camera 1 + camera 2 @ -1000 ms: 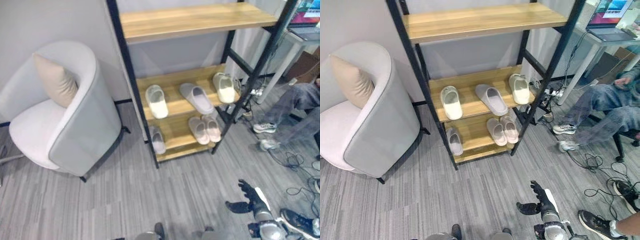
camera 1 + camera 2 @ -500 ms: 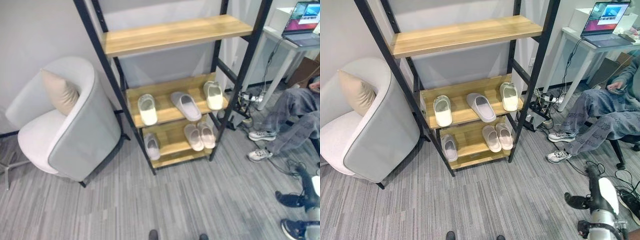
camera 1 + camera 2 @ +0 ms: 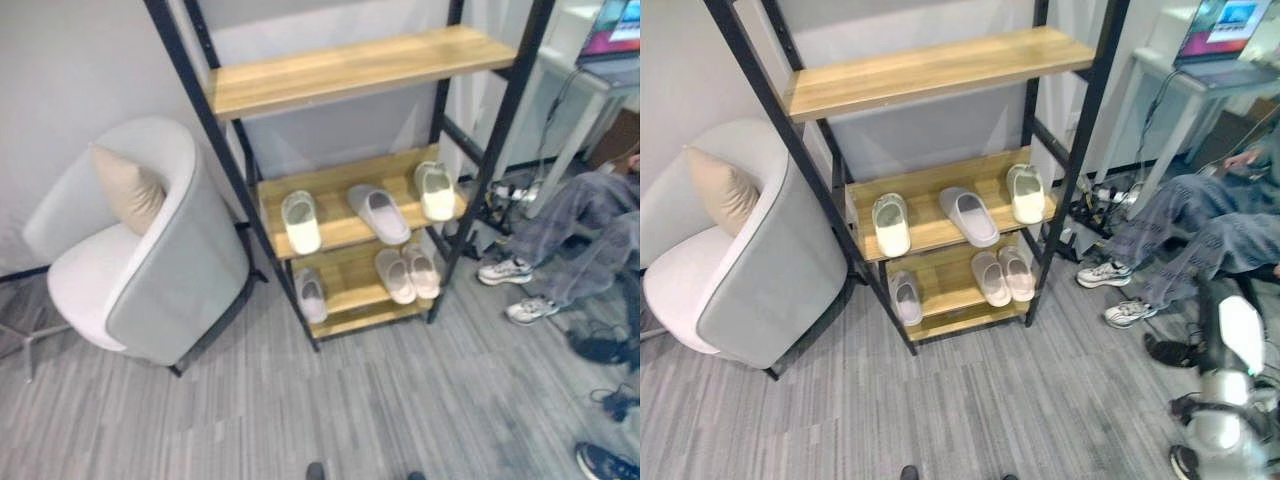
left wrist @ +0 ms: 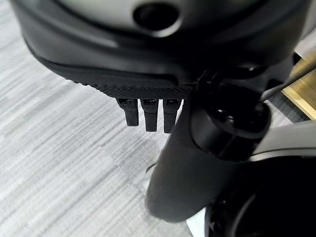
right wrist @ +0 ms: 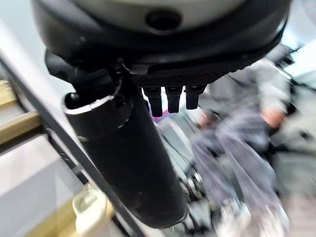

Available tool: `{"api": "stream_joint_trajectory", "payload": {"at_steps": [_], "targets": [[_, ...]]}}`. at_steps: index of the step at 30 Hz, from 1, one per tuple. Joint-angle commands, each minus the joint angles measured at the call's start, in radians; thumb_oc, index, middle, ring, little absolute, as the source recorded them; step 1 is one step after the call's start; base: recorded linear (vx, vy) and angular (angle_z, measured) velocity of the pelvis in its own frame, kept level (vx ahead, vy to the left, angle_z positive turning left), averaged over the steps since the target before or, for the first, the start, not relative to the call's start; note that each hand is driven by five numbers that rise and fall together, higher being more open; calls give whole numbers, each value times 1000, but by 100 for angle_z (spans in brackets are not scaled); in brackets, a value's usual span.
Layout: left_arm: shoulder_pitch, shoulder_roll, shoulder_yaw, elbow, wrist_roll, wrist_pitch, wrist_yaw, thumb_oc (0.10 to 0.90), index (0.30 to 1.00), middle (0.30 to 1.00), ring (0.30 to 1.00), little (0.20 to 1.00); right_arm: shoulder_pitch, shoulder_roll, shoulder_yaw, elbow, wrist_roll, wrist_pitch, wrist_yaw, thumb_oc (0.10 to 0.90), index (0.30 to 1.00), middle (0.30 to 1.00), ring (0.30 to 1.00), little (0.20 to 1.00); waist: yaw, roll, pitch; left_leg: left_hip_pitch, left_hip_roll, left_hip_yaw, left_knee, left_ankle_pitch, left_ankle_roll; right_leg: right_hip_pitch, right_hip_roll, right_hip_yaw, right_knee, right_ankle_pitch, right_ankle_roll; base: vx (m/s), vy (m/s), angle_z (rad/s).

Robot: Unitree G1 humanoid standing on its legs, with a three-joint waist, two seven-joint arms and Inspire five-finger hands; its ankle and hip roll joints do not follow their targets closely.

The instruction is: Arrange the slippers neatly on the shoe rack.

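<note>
The black-framed shoe rack has wooden shelves. On its middle shelf lie a cream slipper, a grey slipper and another cream slipper. The bottom shelf holds a grey slipper and a pale pink pair, side by side. My right hand hangs by the right edge, well away from the rack. Its fingers are straight and hold nothing. My left hand is open over the grey floor with straight fingers.
A grey armchair with a beige cushion stands left of the rack. A seated person with sneakers is to the right, beside a white table with a laptop. Cables lie by the rack's right foot.
The camera has shifted, so the whole scene sits differently. My right hand has gone from the lower middle to the right edge. The slippers lie as before.
</note>
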Motion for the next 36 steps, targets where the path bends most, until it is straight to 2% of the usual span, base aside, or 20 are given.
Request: {"api": "stream_joint_trajectory", "payload": {"at_steps": [1,5,6,9,12,20,29,33,36], "targets": [[-118,7,-19,-1,-1,-56,-20,800,900,900,900,900,-215,-163,-33,-9,35,-55,-78,800,900,900,900,900,49,-61,17,-14,9,-67,51,-94,19,-60,0,12,107,-105,9,0,0,0],[-136,4,-61,-7,-12,-57,-20,800,900,900,900,900,-369,-212,94,81,79,-51,-58,800,900,900,900,900,64,-63,40,-31,9,-70,48,-96,18,-77,-2,14,108,-108,9,-16,12,6],[-146,2,-76,-16,-23,-57,-15,800,900,900,900,900,-457,-229,162,124,101,-51,-55,800,900,900,900,900,69,-64,56,-47,5,-72,52,-93,19,-94,-5,13,113,-105,9,-40,29,0],[-159,0,-96,-31,-33,-61,-11,800,900,900,900,900,-563,-235,234,202,161,-52,-50,800,900,900,900,900,75,-64,70,-63,-1,-75,56,-92,22,-105,-9,10,115,-102,10,-23,37,3],[-167,-2,-93,-31,-47,-56,-5,800,900,900,900,900,-571,-199,226,202,240,-67,-49,800,900,900,900,900,74,-63,77,-72,-5,-77,58,-91,22,-109,-13,6,114,-100,11,-7,22,8],[-152,2,-83,-4,-36,-53,-5,800,900,900,900,900,-535,-162,196,225,301,-91,-37,800,900,900,900,900,77,-69,61,-61,-12,-75,62,-105,26,-91,-18,4,102,-98,13,9,8,1],[-137,-3,-57,19,-24,-50,-16,800,900,900,900,900,-431,-125,149,183,286,-93,0,800,900,900,900,900,71,-77,15,-15,-14,-65,43,-108,30,-53,-20,4,76,-89,15,19,3,-2],[-128,-4,-71,3,-17,-55,-25,800,900,900,900,900,-431,-138,145,200,257,-86,-11,800,900,900,900,900,74,-74,6,-2,-17,-65,29,-108,31,-38,-20,2,54,-82,17,15,-4,0],[-118,3,-107,2,3,-59,-28,800,900,900,900,900,-529,-176,199,280,273,-86,-26,800,900,900,900,900,87,-74,8,3,-18,-67,24,-114,29,-31,-20,-1,47,-84,19,35,-7,1]]}}
